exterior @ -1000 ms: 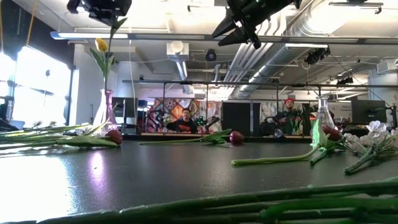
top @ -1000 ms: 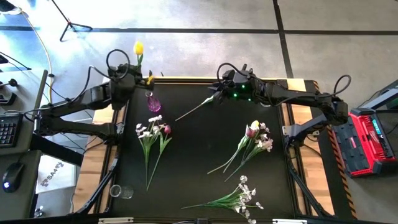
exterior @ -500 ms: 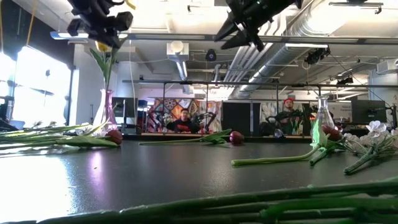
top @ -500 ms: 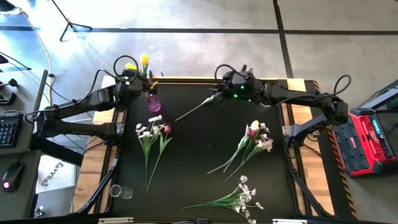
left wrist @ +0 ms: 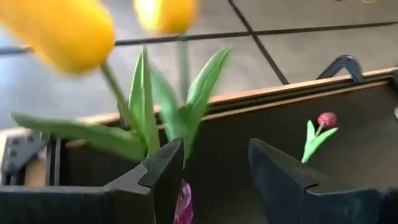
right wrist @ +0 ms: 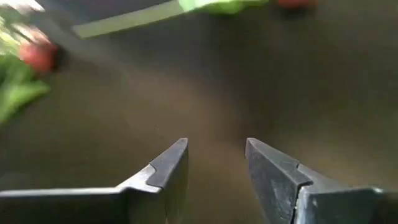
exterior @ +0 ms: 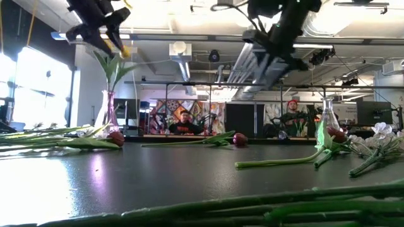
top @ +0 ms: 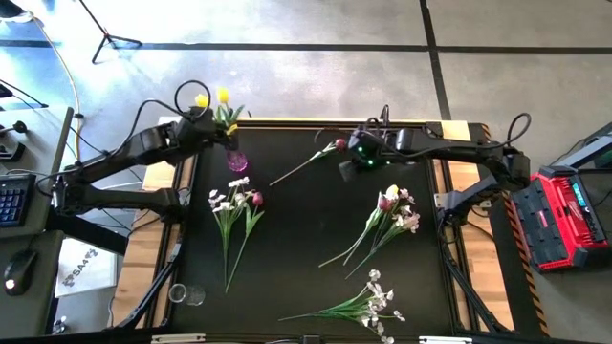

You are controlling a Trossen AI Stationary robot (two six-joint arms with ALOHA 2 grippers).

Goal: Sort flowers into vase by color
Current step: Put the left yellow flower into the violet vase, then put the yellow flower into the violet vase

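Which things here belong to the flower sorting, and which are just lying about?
Job: pink vase with two yellow tulips; single red tulip; flower bunches; left gripper; right gripper.
Lying about: small glass jar; keyboard; red case.

Right claw (right wrist: 216, 163): two dark fingers (right wrist: 163, 168), parted, nothing between them, over the dark worktop (right wrist: 205, 93). Green stem (right wrist: 127, 20) lying on the worktop beyond the fingers, leaf (right wrist: 221, 5) attached, red bloom (right wrist: 295, 2) partly cut off at the frame edge. Second red bloom (right wrist: 38, 55), blurred, with green leaves (right wrist: 20, 93) beside it, well apart from the claw.
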